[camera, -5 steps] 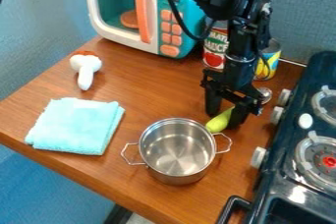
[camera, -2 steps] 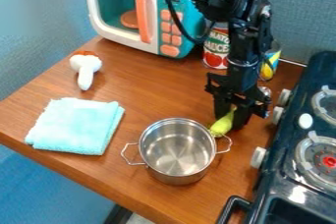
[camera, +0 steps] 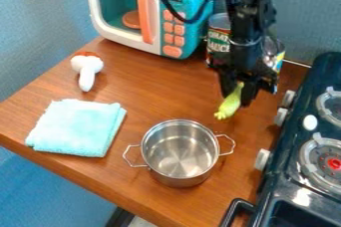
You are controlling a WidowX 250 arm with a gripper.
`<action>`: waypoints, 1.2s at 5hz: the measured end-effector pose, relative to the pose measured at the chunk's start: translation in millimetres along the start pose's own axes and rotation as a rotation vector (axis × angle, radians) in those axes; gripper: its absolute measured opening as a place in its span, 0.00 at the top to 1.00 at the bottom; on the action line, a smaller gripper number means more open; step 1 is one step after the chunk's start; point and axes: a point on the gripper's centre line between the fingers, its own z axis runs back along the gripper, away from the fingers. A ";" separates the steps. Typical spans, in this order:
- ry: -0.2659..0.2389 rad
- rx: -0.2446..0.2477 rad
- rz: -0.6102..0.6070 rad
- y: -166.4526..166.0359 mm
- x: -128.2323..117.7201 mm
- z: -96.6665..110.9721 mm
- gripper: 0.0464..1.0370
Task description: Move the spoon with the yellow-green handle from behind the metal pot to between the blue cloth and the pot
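Textured blue panels (camera: 43,37) flank a wood-topped table (camera: 156,89). Beneath it, what appears to be pale floor (camera: 140,219) shows.

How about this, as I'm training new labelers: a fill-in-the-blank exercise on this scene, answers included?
Between its jaws, the black two-finger gripper holds a slim object coloured yellow-____.
In the camera view, the folded light turquoise cloth lies to the ____ of the round silver metal pot.
Counting both sides, the pot has ____ wire handles.

Missing words: green; left; two.
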 end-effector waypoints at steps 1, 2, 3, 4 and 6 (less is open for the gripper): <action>-0.024 0.007 0.035 14.5 0.9 10.9 0.59; -0.061 0.064 0.063 35.4 -8.3 28.2 0.59; -0.058 0.094 0.147 68.9 -19.3 41.3 0.59; -0.015 0.158 0.178 104.7 -32.0 49.8 0.59; 0.110 0.158 0.235 126.2 -53.3 33.8 0.59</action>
